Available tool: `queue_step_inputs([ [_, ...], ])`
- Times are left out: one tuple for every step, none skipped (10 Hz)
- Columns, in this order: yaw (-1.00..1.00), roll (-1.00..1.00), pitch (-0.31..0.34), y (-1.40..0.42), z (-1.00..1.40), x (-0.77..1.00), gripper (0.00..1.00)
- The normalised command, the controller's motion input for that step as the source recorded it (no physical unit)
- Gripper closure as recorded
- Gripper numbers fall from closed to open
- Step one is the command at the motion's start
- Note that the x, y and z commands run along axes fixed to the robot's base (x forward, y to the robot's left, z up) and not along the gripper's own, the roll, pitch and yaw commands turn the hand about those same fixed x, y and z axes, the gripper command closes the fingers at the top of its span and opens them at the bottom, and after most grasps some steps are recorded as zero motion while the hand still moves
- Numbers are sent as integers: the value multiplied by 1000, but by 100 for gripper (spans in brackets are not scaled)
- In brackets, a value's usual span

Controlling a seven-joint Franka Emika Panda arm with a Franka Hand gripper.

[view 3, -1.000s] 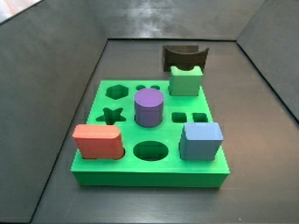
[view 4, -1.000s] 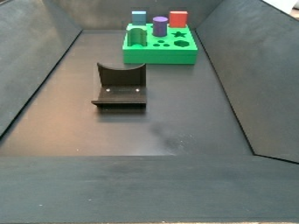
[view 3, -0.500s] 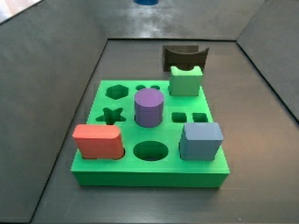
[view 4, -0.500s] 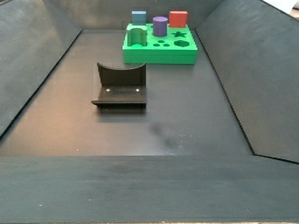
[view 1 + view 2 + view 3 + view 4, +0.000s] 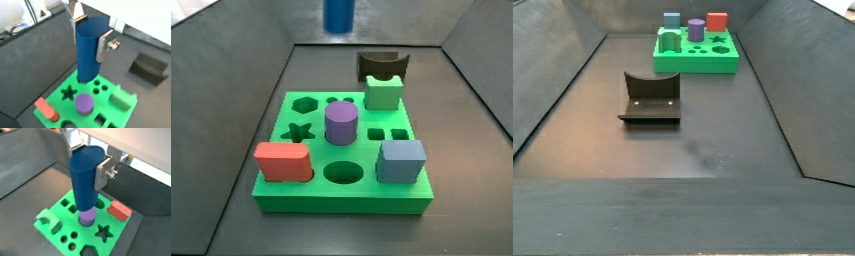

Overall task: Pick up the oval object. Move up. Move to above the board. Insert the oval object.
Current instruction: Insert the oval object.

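Slim blue oval post (image 5: 90, 50), clamped between the silver-plate gripper (image 5: 91, 34), has descended into a side view (image 5: 337, 15) where half a second earlier only its tip showed. It hangs above the bright green cut-out board (image 5: 311, 196), insertion pending.

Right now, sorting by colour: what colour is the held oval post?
Blue oval post, shut in the gripper; wrist view.

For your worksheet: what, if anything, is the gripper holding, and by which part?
The gripper holds the oval object by its upper end, high above the board.
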Motion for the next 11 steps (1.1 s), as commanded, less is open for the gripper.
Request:
queue_step_inputs([
  [-657, 0, -43, -546, -394, 0, 100],
  [-714, 0, -34, -509, -411, 0, 100],
  [-723, 0, -34, -503, -409, 0, 100],
  [-703, 0, -33, -523, -400, 0, 100],
  [-703, 0, -44, -523, -400, 0, 100],
  [-711, 0, -47, -514, -406, 0, 100],
  [-769, 0, -47, -454, -414, 0, 100],
  [-863, 0, -47, -337, -434, 0, 100],
  [-917, 0, -36, -257, -446, 0, 100],
  [-966, 0, -13, -180, -457, 0, 100],
  [-971, 0, -3, -166, -457, 0, 100],
])
